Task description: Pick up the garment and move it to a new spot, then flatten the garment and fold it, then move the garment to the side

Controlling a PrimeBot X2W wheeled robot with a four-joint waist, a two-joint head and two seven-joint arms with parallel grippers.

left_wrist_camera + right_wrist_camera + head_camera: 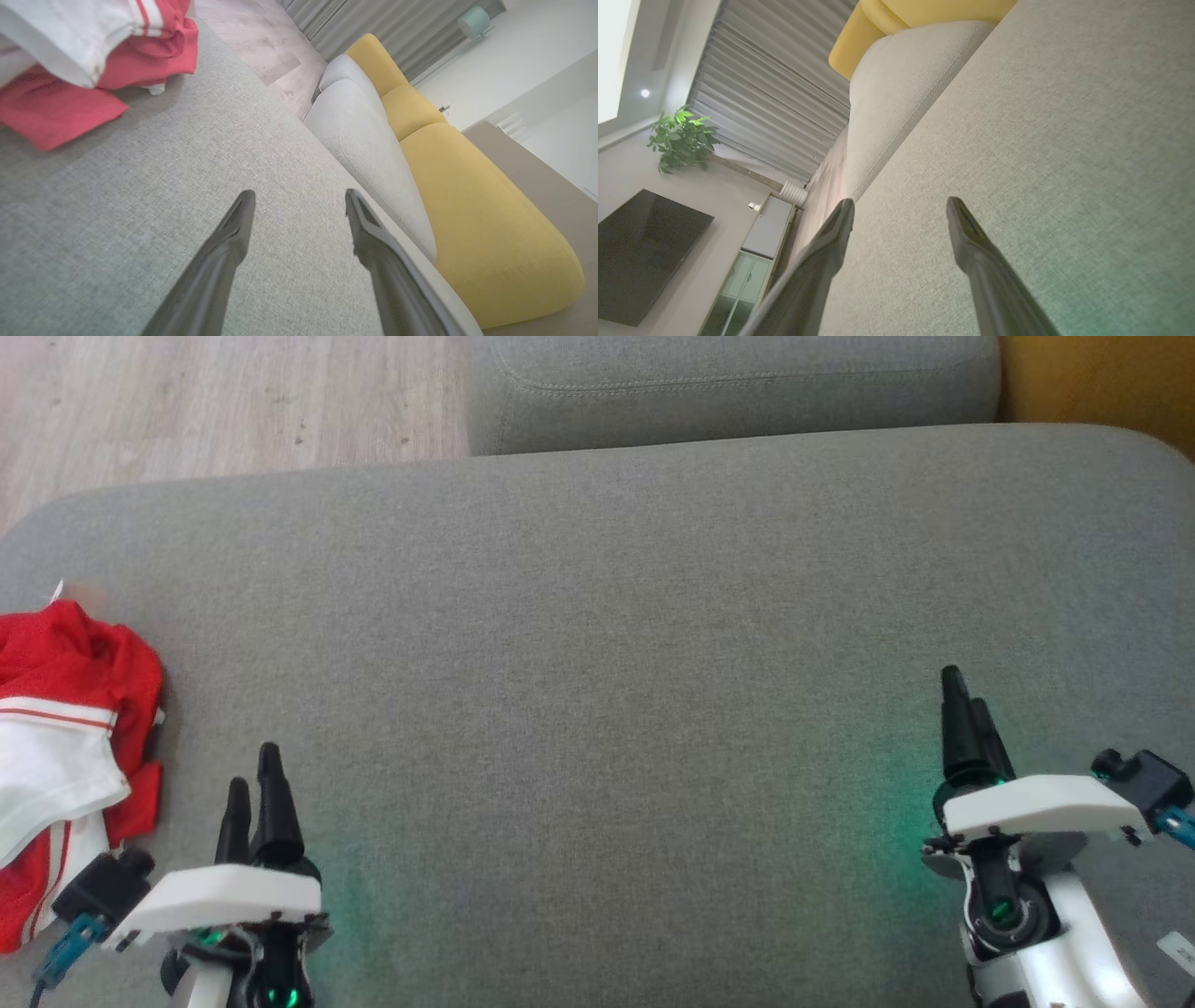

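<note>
A crumpled red and white garment (65,747) lies at the far left edge of the grey sofa cushion (607,644). My left gripper (252,779) hovers just to its right, open, with nothing between its fingers. In the left wrist view the garment (93,60) sits at the upper left, ahead and left of the left gripper (299,200), whose jaws stand wide apart. Far off at the lower right of the cushion, my right gripper (962,695) is open and empty too. The right wrist view shows the right gripper (901,207) spread over bare grey cushion (1041,140).
A second grey cushion (728,383) lies beyond the far edge, with yellow cushions (467,186) next to it. Wooden floor (215,401) shows at the upper left. A plant (682,140), a dark screen (640,252) and curtains (775,93) stand in the room.
</note>
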